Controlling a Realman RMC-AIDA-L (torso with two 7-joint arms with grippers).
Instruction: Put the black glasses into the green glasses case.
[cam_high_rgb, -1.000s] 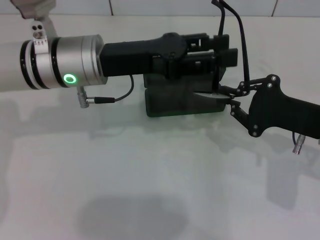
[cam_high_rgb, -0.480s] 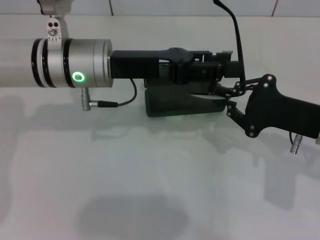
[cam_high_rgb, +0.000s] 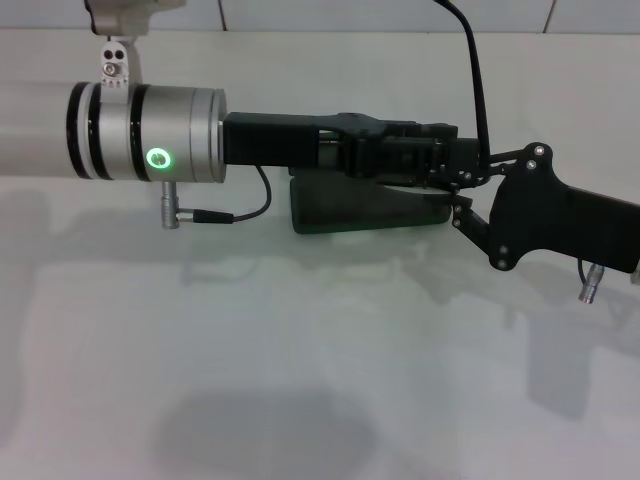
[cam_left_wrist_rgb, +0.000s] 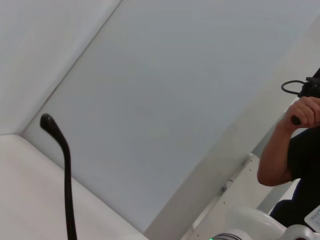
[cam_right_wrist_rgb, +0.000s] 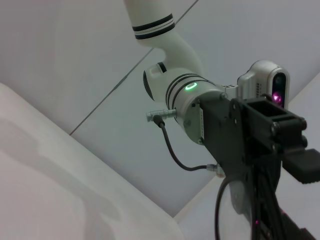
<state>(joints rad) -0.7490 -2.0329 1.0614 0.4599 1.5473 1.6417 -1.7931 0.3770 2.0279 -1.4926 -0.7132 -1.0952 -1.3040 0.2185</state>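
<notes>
The green glasses case (cam_high_rgb: 350, 212) lies on the white table at the back centre, mostly covered by my left arm. My left gripper (cam_high_rgb: 452, 162) reaches over it from the left and is part open. One thin temple arm (cam_high_rgb: 474, 75) rises from my right gripper out of the frame's top. That temple arm also shows in the left wrist view (cam_left_wrist_rgb: 67, 170). A lens rim shows in the right wrist view (cam_right_wrist_rgb: 220, 210). My right gripper (cam_high_rgb: 458, 195) comes from the right and is shut on the black glasses.
The white table (cam_high_rgb: 320, 380) fills the foreground. A tiled wall stands close behind the case. My left arm's silver wrist (cam_high_rgb: 150, 130) and its cable (cam_high_rgb: 240, 212) hang over the table's left side. A person (cam_left_wrist_rgb: 295, 150) shows in the left wrist view.
My left gripper has moved right and down over the case. My right gripper has shifted slightly up and stays shut on the glasses.
</notes>
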